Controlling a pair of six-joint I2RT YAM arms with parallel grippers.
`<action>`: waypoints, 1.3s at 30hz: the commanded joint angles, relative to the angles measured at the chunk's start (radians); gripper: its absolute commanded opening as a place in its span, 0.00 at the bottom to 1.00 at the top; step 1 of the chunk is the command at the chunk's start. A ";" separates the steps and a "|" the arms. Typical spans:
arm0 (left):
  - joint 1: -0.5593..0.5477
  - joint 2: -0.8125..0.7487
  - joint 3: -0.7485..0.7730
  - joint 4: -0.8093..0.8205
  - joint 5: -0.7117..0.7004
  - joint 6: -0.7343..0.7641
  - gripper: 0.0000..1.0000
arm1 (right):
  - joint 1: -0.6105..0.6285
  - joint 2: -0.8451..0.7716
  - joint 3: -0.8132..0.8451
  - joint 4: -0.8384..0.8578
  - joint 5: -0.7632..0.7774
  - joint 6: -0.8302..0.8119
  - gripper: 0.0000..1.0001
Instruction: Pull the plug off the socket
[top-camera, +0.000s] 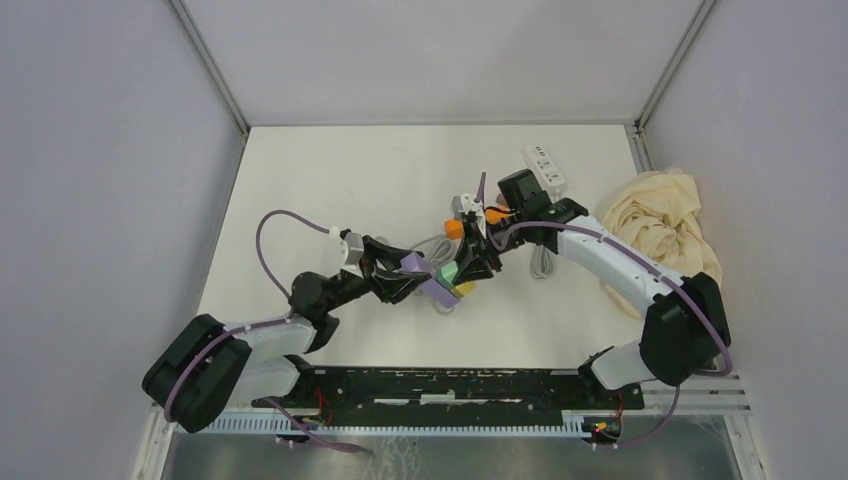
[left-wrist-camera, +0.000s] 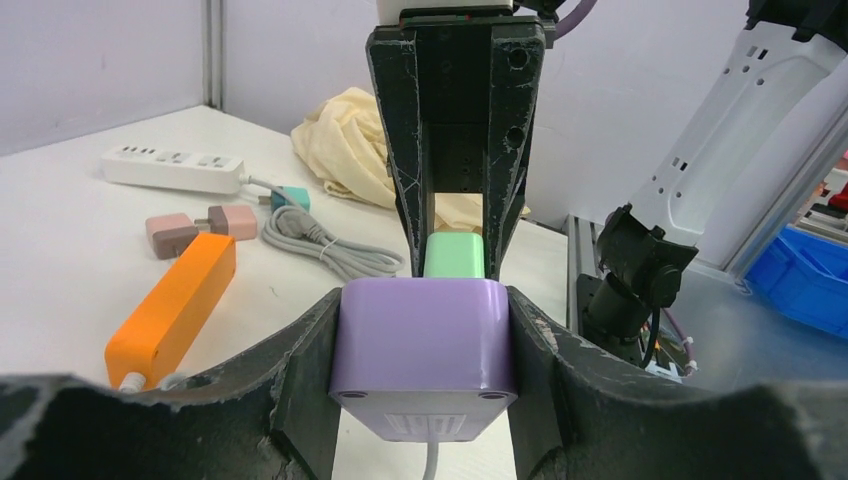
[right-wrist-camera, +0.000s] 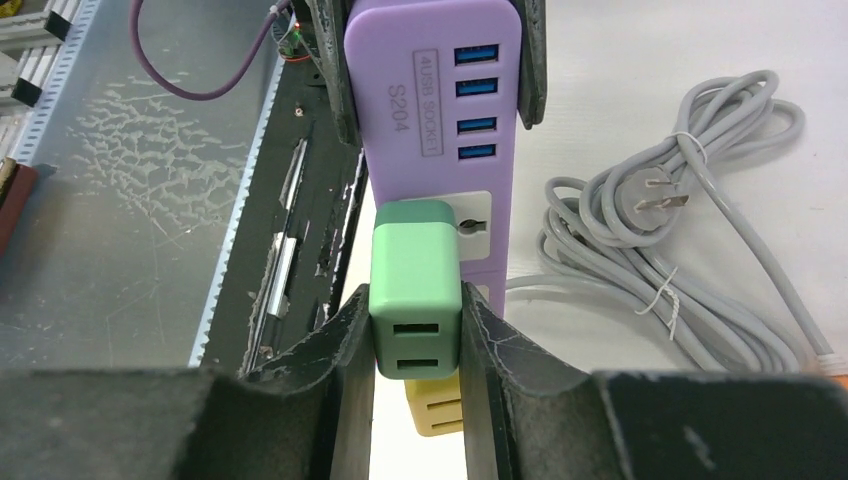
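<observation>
The socket is a purple power strip (top-camera: 432, 291) (left-wrist-camera: 425, 345) (right-wrist-camera: 432, 70), held off the table with my left gripper (top-camera: 418, 280) (left-wrist-camera: 425, 340) shut across its body. A green plug (top-camera: 447, 272) (left-wrist-camera: 454, 256) (right-wrist-camera: 415, 295) stands at the strip's face. My right gripper (top-camera: 470, 262) (right-wrist-camera: 415, 335) is shut on its two sides. The plug's prongs are hidden, so I cannot tell whether they are still in the outlet. A yellow plug (right-wrist-camera: 435, 408) (top-camera: 465, 290) sits on the strip just beyond the green one.
An orange power strip (left-wrist-camera: 175, 300) (top-camera: 455, 228) lies on the table, with two pink plugs (left-wrist-camera: 190, 230), a coiled grey cable (right-wrist-camera: 640, 250) (left-wrist-camera: 325, 245) and a white power strip (top-camera: 545, 168) (left-wrist-camera: 170, 168) nearby. A cream cloth (top-camera: 665, 225) lies bunched at the right wall.
</observation>
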 joint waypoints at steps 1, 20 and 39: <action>0.049 0.009 0.016 0.093 -0.039 -0.009 0.03 | -0.019 0.025 0.069 -0.044 -0.041 0.031 0.00; 0.083 0.002 0.028 0.048 0.120 -0.034 0.03 | -0.014 0.004 0.080 -0.050 0.079 0.057 0.00; 0.095 -0.117 -0.048 0.009 0.047 -0.102 0.03 | -0.233 -0.003 0.056 0.100 0.425 0.263 0.00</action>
